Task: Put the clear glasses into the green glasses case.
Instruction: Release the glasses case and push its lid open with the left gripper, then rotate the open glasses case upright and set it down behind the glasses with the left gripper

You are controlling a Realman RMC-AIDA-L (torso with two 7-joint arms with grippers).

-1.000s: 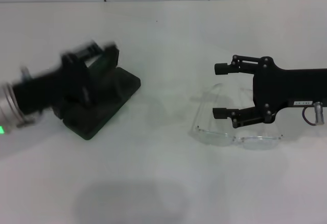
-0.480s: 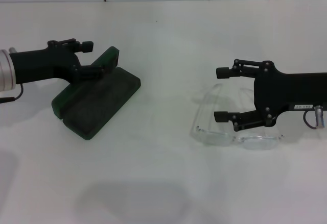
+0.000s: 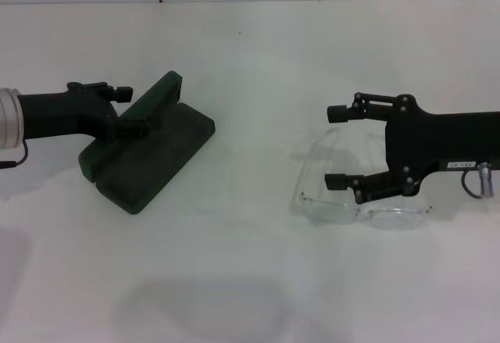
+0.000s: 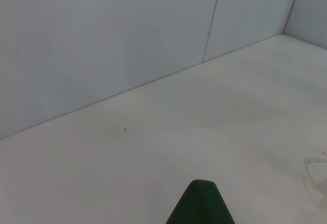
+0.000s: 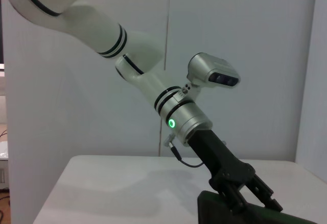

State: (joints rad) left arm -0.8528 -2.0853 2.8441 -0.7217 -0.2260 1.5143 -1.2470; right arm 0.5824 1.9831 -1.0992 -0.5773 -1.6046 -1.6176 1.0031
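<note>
Left gripper (image 3: 129, 108): placed at the raised lid of the case, reaching in from the robot's left. The fingers (image 3: 139, 126) are seen spread apart at the lid's edge, and the lid is not pinched between them.
Case (image 3: 152, 159): set on the table (image 3: 250, 54) at the left, lying at a slant, with the lid propped at a steep angle and the lining exposed. It is judged to be open in this way so that the glasses can be received. A green corner of it is shown in the left wrist view (image 4: 200, 206).
Glasses (image 3: 359, 202): lying on the table at the right, well apart from the case, lens toward the near edge and arms stretched back. Nothing has been put into the case yet.
Right gripper (image 3: 337, 146): held well above the glasses, reaching in from the robot's right. The fingers (image 3: 337, 180) are spread wide, and nothing is gripped; a grasp is judged to be lined up.
Writing: a small white label is seen on the right gripper's body, but it cannot be read. No lettering can be made out on the case.
</note>
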